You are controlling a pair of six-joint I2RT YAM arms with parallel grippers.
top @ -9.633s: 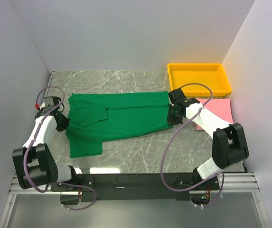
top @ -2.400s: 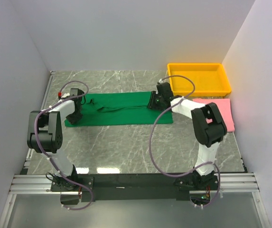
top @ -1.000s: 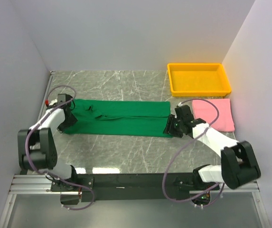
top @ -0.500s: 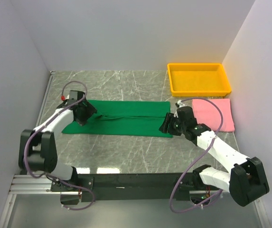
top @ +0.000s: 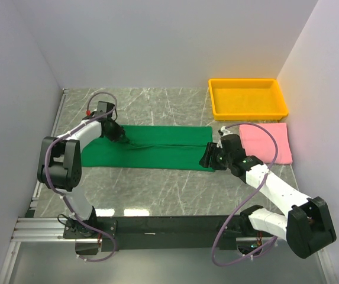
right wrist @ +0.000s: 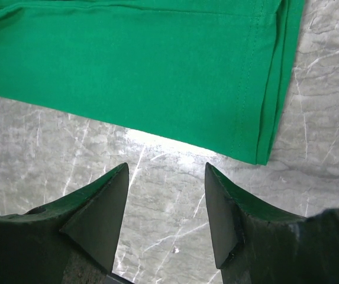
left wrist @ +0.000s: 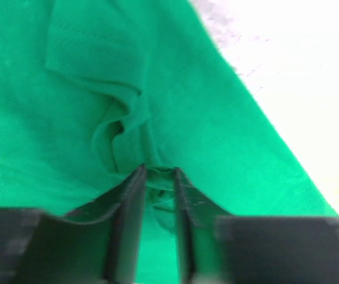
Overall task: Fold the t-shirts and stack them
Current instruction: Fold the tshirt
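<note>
The dark green t-shirt (top: 157, 148) lies on the marble table as a long flat strip, its right end by my right gripper. My left gripper (top: 119, 133) is down on the strip's upper left part. In the left wrist view its jaws (left wrist: 158, 173) stand narrow, pinching a puckered fold of the green cloth (left wrist: 216, 130). My right gripper (top: 206, 158) hovers at the strip's near right corner. The right wrist view shows that gripper (right wrist: 166, 171) open over bare marble, just off the shirt's hem (right wrist: 157, 71). The light pink t-shirt (top: 268, 142) lies folded flat at the right.
A yellow plastic tray (top: 247, 113) stands at the back right, just behind the pink shirt. White walls close in the table (top: 157, 189) on the left, back and right. Both arms' cables loop above the cloth.
My left gripper moved from the strip's left end up and right onto its upper edge, and its jaws opened a little. The right gripper barely shifted.
</note>
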